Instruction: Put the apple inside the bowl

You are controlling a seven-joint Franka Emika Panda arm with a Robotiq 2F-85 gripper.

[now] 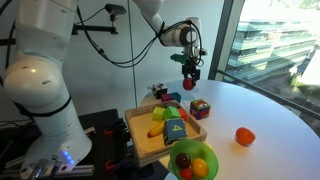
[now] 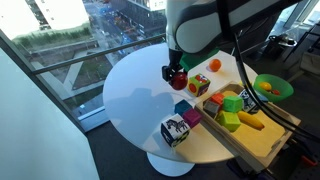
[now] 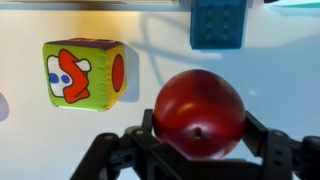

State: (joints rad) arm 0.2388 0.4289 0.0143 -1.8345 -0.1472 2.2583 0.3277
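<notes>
My gripper (image 1: 189, 72) is shut on the glossy red apple (image 1: 190, 84) and holds it in the air above the white round table. Both also show in an exterior view, gripper (image 2: 175, 72) and apple (image 2: 178, 81). In the wrist view the apple (image 3: 198, 108) fills the space between the two black fingers (image 3: 198, 135). The green bowl (image 1: 173, 160) stands at the table's near edge beside the tray, with small fruit-like items in it. It also shows in an exterior view (image 2: 286, 92), well away from the gripper.
A wooden tray (image 1: 140, 140) holds several coloured blocks. A multicoloured cube (image 1: 200, 108) (image 3: 83, 73) lies just beside the gripper. An orange ball (image 1: 245, 136) (image 2: 214, 66), a blue block (image 3: 218, 22) and a black-and-white cube (image 2: 175, 131) lie on the table. A window is behind.
</notes>
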